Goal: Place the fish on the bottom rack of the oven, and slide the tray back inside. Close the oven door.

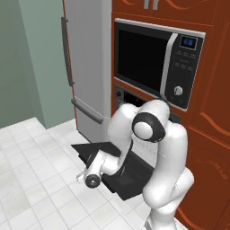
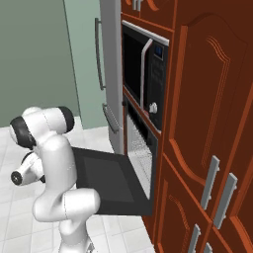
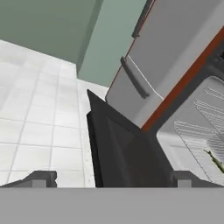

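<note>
I saw the red-brown cabinetry (image 2: 207, 99) filling the right side of the scene, with the grey refrigerator (image 1: 87, 63) standing just to its left against the green wall. Built into the cabinetry, the microwave (image 1: 157, 58) sat above the oven (image 2: 143, 148), whose cavity stood open. The oven door (image 2: 111, 180) hung folded down flat toward the tiled floor (image 1: 31, 170), its darker window pane facing up, and my arm (image 1: 157, 148) stood at its near edge, bent over so that the wrist reached down to the left of the door. From the right base camera I could make out silver wire grids inside the cavity, and the bottom rack (image 3: 197, 140) appeared in the hand camera as a pale wire grid within the opening, beyond the door's hinge edge; I could not tell how far it was pushed in. On that rack, toward its right end in the hand camera, lay the fish (image 3: 214, 159), a thin greenish sliver with a touch of orange, resting on the wires. The gripper (image 3: 111, 179) looked along the door's surface, its two grey fingertips (image 3: 41, 178) spread wide apart at the bottom corners of the hand view with nothing between them, released and well apart from the fish.
</note>
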